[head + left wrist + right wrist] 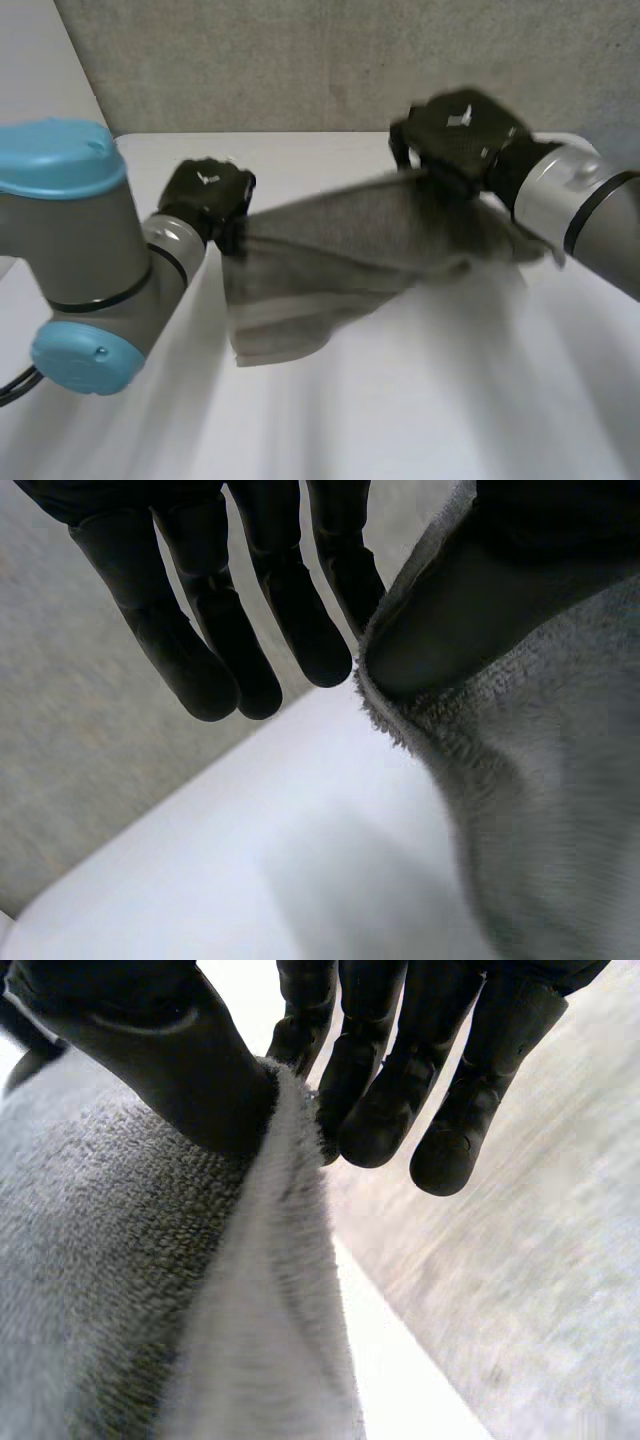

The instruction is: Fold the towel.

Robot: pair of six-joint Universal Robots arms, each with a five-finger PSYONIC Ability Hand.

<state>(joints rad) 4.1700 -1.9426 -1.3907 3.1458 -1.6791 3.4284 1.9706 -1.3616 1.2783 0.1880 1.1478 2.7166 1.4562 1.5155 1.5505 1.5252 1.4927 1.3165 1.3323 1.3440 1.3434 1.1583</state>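
Head view, foreground: the left arm (80,240) fills the lower left of the frame over the white table (420,400). At centre, the grey towel (340,250) is held up between both hands, its long axis running from left of centre up toward the upper right; a slack fold sags toward the lower centre-left, and contact with the table cannot be judged. The left hand (205,195) holds the towel's left end, and the right hand (460,130) holds its upper-right end. In the left wrist view, the thumb (430,630) pinches the towel edge against the nearest finger, and the other fingers (200,640) hang straight and slightly spread. In the right wrist view, the thumb (150,1050) likewise pins the edge against one finger, with the remaining fingers (460,1090) extended and free. Background: a grey wall (300,60).
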